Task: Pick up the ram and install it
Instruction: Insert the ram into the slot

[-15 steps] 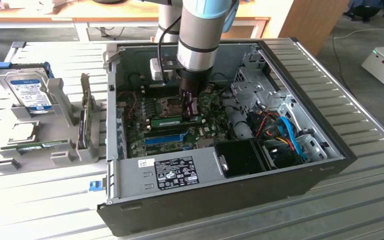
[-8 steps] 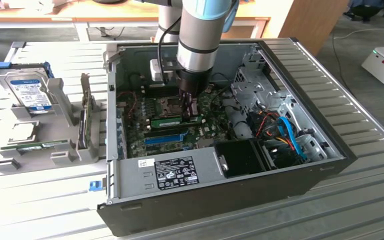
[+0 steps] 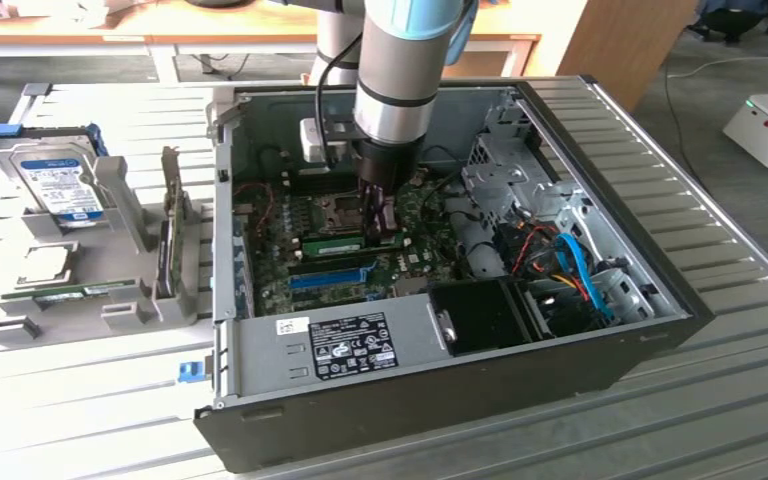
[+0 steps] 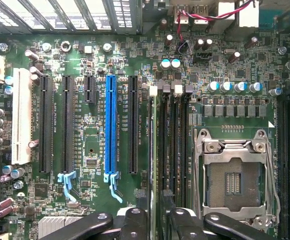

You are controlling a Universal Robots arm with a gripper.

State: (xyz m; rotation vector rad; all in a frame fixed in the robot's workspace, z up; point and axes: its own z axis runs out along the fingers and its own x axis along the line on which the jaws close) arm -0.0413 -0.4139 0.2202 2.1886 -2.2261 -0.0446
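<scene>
Hovering just above the slotted ram [image 3: 341, 244], the hand [image 4: 157, 216] gapes

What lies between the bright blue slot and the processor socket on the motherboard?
Wrist view: a black expansion slot, then a row of dark memory slots, between the blue slot and the processor socket.

One open computer case [image 3: 491, 400] lay on the table [image 3: 704, 430], and one robot arm [image 3: 404, 70] reached into it. One ram [image 3: 340, 243] sat on the single motherboard [image 4: 90, 145]. The board carried one blue slot [image 4: 110, 125], one white slot [image 4: 22, 117], four black expansion slots [image 4: 67, 125] (three long, one short) and one processor socket [image 4: 232, 175]. One hard drive [image 3: 40, 165] stood outside the case, with one blue-and-white label [image 3: 71, 195] on it.
</scene>
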